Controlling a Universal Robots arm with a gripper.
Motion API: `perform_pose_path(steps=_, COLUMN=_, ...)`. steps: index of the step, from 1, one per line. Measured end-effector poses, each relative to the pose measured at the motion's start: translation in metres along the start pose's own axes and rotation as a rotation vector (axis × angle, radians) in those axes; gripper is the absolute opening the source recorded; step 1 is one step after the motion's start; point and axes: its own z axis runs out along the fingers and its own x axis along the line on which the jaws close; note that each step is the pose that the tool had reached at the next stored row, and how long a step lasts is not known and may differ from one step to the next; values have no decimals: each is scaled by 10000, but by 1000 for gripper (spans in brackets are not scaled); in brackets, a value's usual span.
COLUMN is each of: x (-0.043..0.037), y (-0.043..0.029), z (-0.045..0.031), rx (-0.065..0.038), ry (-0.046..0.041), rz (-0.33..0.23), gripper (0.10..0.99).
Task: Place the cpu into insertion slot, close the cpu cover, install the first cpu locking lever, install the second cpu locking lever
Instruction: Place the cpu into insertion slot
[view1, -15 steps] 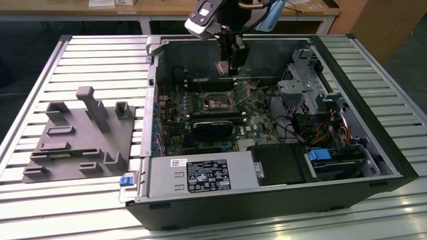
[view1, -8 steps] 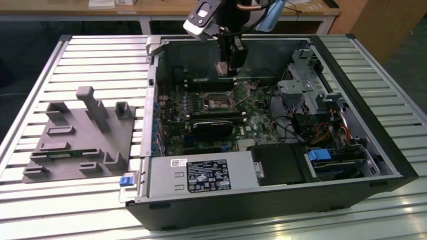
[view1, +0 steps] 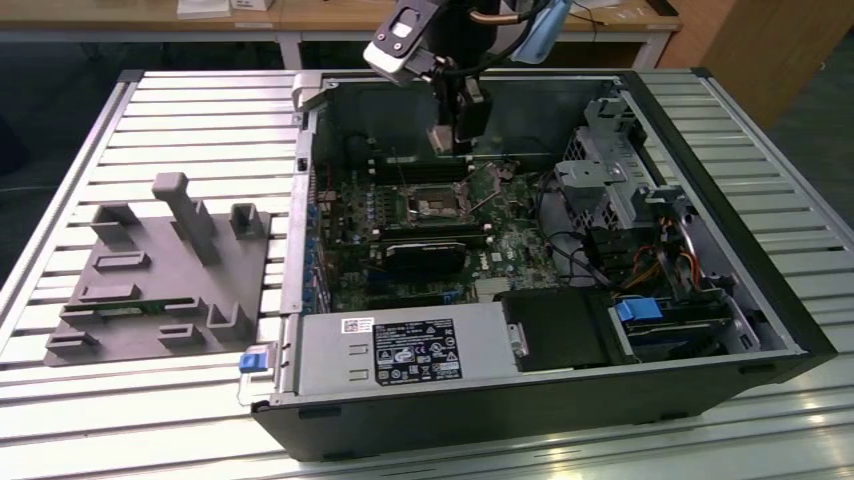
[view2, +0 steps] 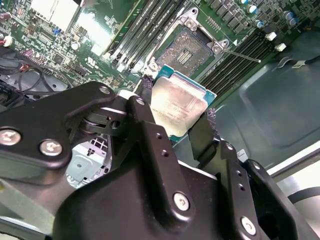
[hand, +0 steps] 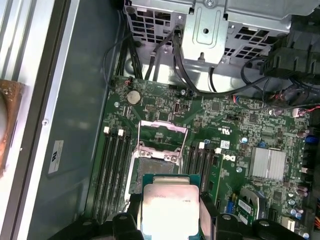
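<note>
1. In the exterior view we see the black gripper (view1: 454, 140) hanging inside the open black computer case (view1: 534, 415) on the slatted metal tabletop (view1: 200, 110), above the green motherboard (view1: 514, 240).
2. Both wrist views add what that view leaves unclear: the gripper is clamped on two opposite edges of the small flat square silver-grey cpu (view2: 177, 107) (hand: 170, 205), held in the air, apart from the square metal-rimmed insertion slot (view2: 192, 47) (hand: 155, 169).
3. In the first wrist view the thin silvery cpu cover (hand: 162, 132) stands swung open beyond the uncovered slot.
</note>
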Motion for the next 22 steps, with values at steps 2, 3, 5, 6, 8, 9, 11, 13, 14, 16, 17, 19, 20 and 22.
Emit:
perform_pose_path(steps=2, x=1, y=-6, z=9, rx=0, ry=0, rz=0, gripper=541)
perform_pose_path(steps=3, x=1, y=-7, z=14, rx=1, ry=-1, rz=-2, gripper=541)
perform_pose_path(steps=5, x=1, y=-10, z=24, rx=1, ry=-1, rz=0, gripper=541)
perform_pose_path(steps=6, x=1, y=-12, z=30, rx=1, ry=-1, rz=0, gripper=541)
perform_pose_path(steps=8, x=2, y=-17, z=40, rx=0, ry=-1, rz=1, gripper=541)
perform_pose_path(steps=9, x=2, y=-20, z=45, rx=1, ry=-1, rz=1, gripper=541)
perform_pose_path(steps=11, x=3, y=-26, z=56, rx=1, ry=-1, rz=0, gripper=541)
perform_pose_path(steps=13, x=4, y=-34, z=64, rx=0, ry=0, rz=0, gripper=541)
perform_pose_path(steps=14, x=4, y=-37, z=69, rx=0, ry=-1, rz=0, gripper=541)
perform_pose_path(steps=16, x=4, y=-42, z=80, rx=1, ry=-1, rz=-1, gripper=541)
perform_pose_path(steps=17, x=5, y=-45, z=86, rx=1, ry=-1, rz=0, gripper=541)
perform_pose_path(steps=19, x=5, y=-50, z=96, rx=1, ry=-1, rz=0, gripper=541)
perform_pose_path(steps=20, x=5, y=-51, z=100, rx=1, ry=-1, rz=-1, gripper=541)
perform_pose_path(steps=22, x=6, y=-55, z=108, rx=0, ry=-1, rz=0, gripper=541)
